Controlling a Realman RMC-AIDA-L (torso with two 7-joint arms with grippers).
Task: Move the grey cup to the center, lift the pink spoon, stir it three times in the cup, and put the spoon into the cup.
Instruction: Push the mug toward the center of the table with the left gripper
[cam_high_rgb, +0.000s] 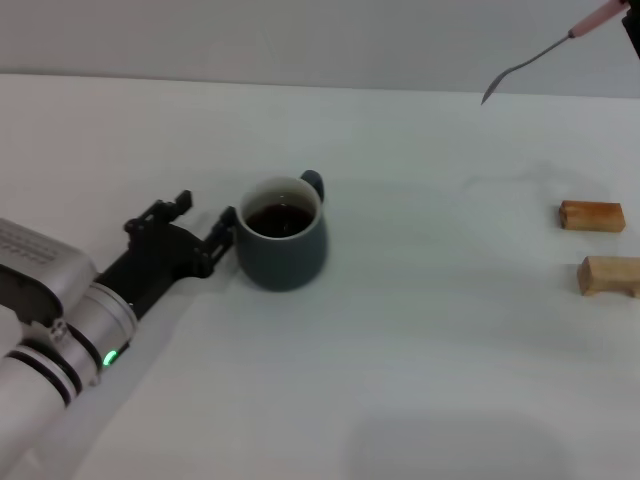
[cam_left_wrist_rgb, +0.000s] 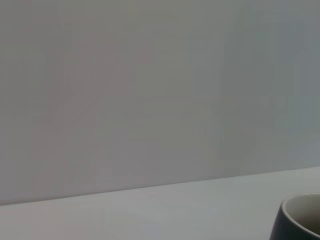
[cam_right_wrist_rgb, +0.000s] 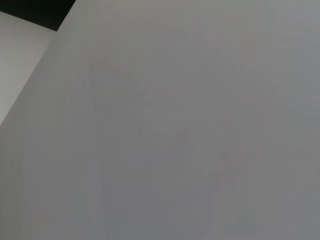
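From the head we see the left claw (cam_high_rgb: 207, 232) spread beside the grey cup (cam_high_rgb: 283, 247); the pink spoon (cam_high_rgb: 548, 49) hangs aloft, its holder cut off.

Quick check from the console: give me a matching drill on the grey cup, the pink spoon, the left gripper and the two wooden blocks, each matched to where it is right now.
Things:
1. grey cup
2. pink spoon
3. left gripper
4. wooden blocks

Places:
A. held up in the air at the far right, bowl pointing down
B. lying on the table at the right edge, one nearer than the other
C. standing upright on the table left of centre, dark liquid inside
D. low over the table, right beside the cup's left side

Pairs: 1-C, 2-A, 3-D, 4-B
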